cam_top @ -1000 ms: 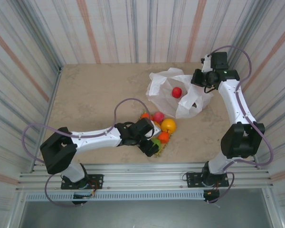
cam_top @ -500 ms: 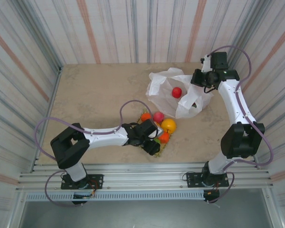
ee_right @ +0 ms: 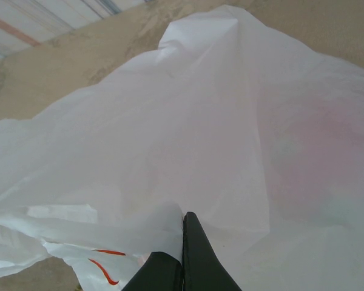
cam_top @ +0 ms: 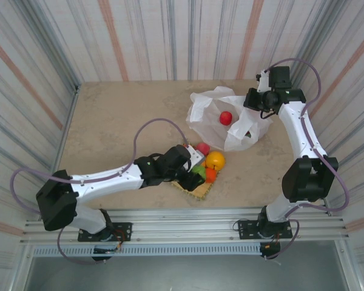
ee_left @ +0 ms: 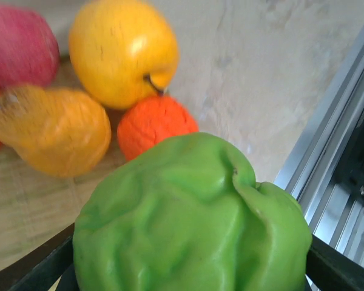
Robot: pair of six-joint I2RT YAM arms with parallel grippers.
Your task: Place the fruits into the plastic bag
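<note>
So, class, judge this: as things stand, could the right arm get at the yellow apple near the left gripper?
Probably not yet. The right gripper is shut on the plastic bag, pinching its edge, and the left gripper, closed on the green fruit, crowds the yellow apple.

The beige marbled table [cam_top: 121, 121] carries a white plastic bag [cam_top: 200, 112] right of centre and, at lower centre, a woven mat [cam_top: 197, 189] under clustered fruits [cam_top: 215, 160].

Up close: green fruit [ee_left: 191, 224], even bright green. Yellow apple [ee_left: 122, 51], dark flecks. Bag [ee_right: 200, 139] translucent white with a pink blush inside, possibly the red apple [cam_top: 225, 117]. Table [cam_top: 121, 121] mottled beige.
</note>
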